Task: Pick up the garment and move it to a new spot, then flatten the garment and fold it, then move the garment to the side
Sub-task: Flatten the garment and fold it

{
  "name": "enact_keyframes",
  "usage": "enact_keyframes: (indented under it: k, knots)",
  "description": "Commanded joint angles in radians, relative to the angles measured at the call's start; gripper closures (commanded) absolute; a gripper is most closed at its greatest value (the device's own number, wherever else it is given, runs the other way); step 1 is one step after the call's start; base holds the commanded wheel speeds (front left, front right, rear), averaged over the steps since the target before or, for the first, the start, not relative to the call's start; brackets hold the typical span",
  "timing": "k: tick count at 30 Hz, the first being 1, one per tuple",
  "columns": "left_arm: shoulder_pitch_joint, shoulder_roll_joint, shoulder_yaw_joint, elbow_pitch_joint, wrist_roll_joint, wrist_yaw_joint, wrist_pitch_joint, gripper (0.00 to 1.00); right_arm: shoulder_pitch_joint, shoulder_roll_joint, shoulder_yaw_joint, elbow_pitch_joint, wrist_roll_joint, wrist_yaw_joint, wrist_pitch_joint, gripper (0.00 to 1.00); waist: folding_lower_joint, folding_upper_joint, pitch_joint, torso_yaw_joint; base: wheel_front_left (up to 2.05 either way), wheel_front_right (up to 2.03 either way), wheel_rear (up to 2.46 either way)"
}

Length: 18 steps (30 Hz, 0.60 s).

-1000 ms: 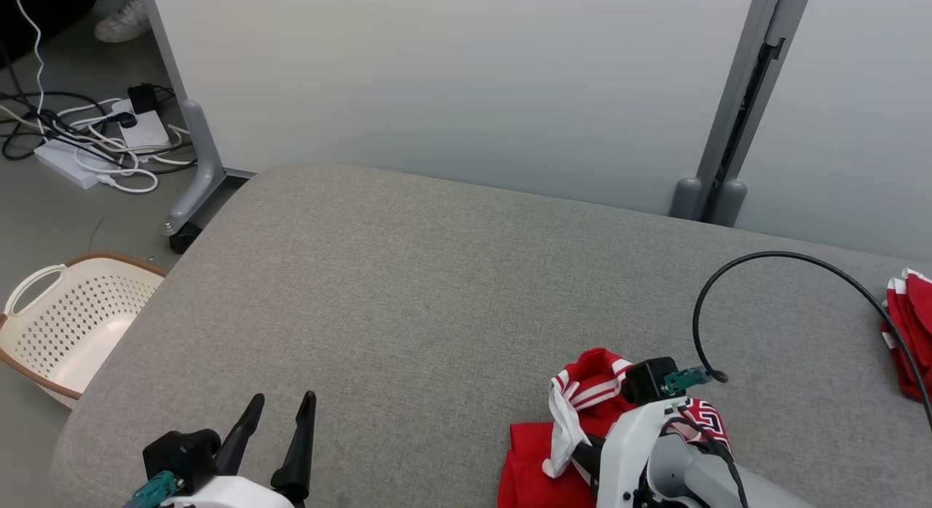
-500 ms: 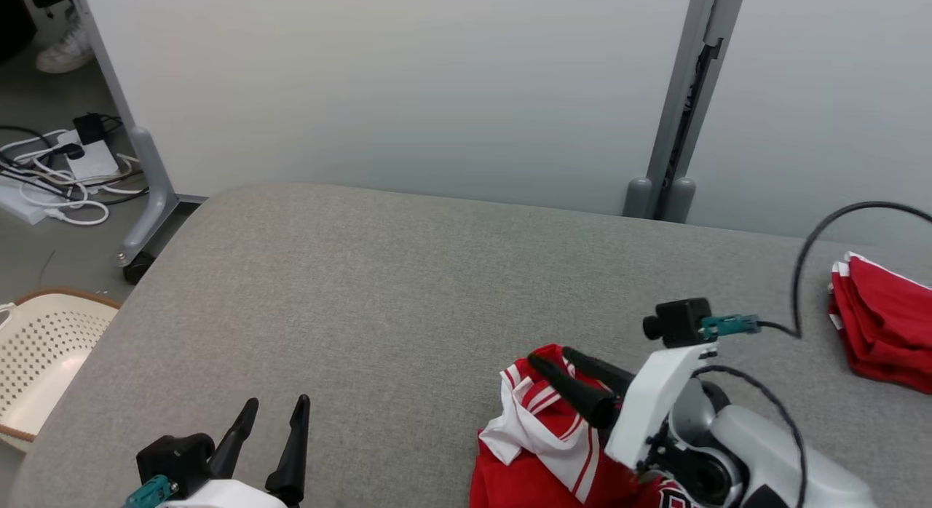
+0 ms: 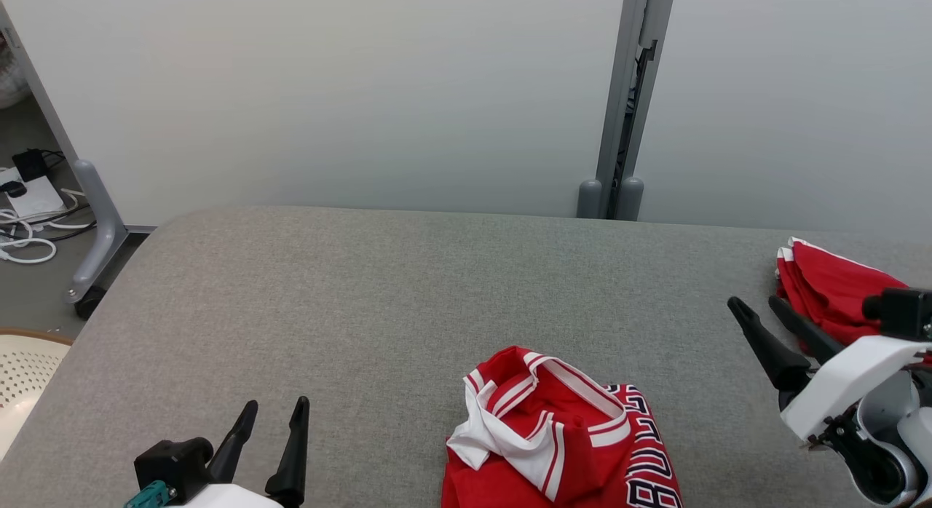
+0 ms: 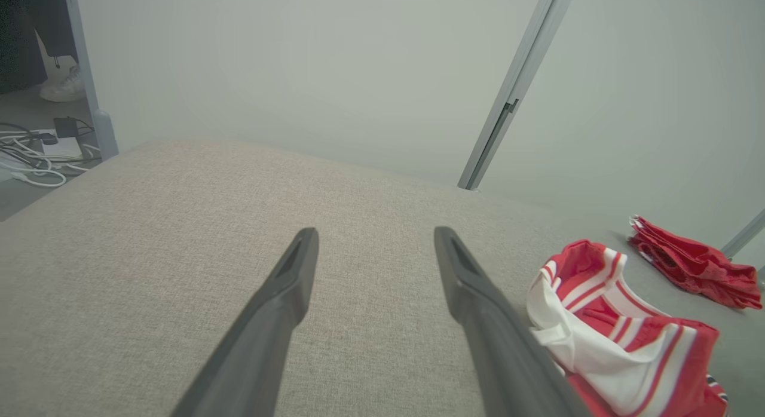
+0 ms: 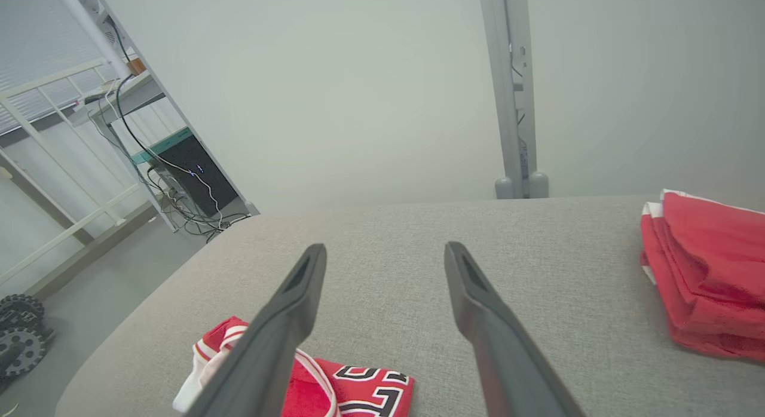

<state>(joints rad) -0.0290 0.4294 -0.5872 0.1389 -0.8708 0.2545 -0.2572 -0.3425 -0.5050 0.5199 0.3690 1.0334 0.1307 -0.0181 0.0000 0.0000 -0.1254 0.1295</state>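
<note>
The garment (image 3: pixel 553 435), a red jersey with white trim and dark lettering, lies crumpled on the grey padded table (image 3: pixel 364 297) near its front edge. My right gripper (image 3: pixel 755 303) is open and empty, well to the right of the garment and above the table. My left gripper (image 3: pixel 275 406) is open and empty at the lower left. The left wrist view has the left gripper (image 4: pixel 375 232) over bare padding with the garment (image 4: pixel 603 333) to its right. In the right wrist view the right gripper (image 5: pixel 385 247) points over the table, the garment (image 5: pixel 334 384) lying low on the left.
A folded red pile (image 3: pixel 830 290) rests at the table's right edge, just behind my right gripper, and the pile (image 5: pixel 705 267) is close on the right. A pale basket (image 3: pixel 22 370) stands on the floor at left. A partition leg (image 3: pixel 95 231) and cables (image 3: pixel 22 217) lie beyond it.
My right gripper opened, let go of the garment and drew away to the right; the garment now lies on the table. The head camera swung right. The left gripper stayed put.
</note>
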Motion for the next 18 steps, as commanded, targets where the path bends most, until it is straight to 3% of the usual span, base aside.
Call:
enact_keyframes:
  k: [1,10,11,12,14,18]
  knots:
    - [-0.001,0.001,0.004,0.001,0.007,-0.006,-0.004,0.00,0.017,0.011,-0.013,0.013,-0.024,0.000,0.001,0.00,0.0000,0.0000,0.002,-0.002,0.00,0.00,0.00]
    - [-0.012,-0.005,0.005,0.010,0.012,-0.015,-0.005,0.00,0.075,0.126,-0.120,0.070,-0.164,0.000,0.062,0.01,0.0000,0.0000,0.015,0.002,0.00,0.00,0.00]
    - [-0.015,-0.006,0.004,0.011,0.012,-0.017,-0.005,0.00,0.081,0.142,-0.131,0.084,-0.164,0.000,0.080,0.51,0.0000,0.0000,0.016,0.005,0.00,0.00,0.00]
    - [-0.017,-0.007,0.002,0.012,0.013,-0.015,-0.005,0.00,0.086,0.156,-0.141,0.098,-0.166,0.000,0.098,0.59,0.0000,0.0000,0.016,0.008,0.00,0.00,0.00]
    - [-0.022,-0.010,0.000,0.015,0.014,-0.015,-0.005,0.00,0.084,0.178,-0.159,0.129,-0.179,0.000,0.124,1.00,0.0000,0.0000,0.018,0.017,0.00,0.00,0.00]
    - [-0.023,-0.005,0.003,0.018,0.013,-0.018,-0.003,0.00,0.076,0.212,-0.176,0.190,-0.220,0.000,0.157,1.00,0.0000,0.0000,0.019,0.036,0.00,0.00,0.00]
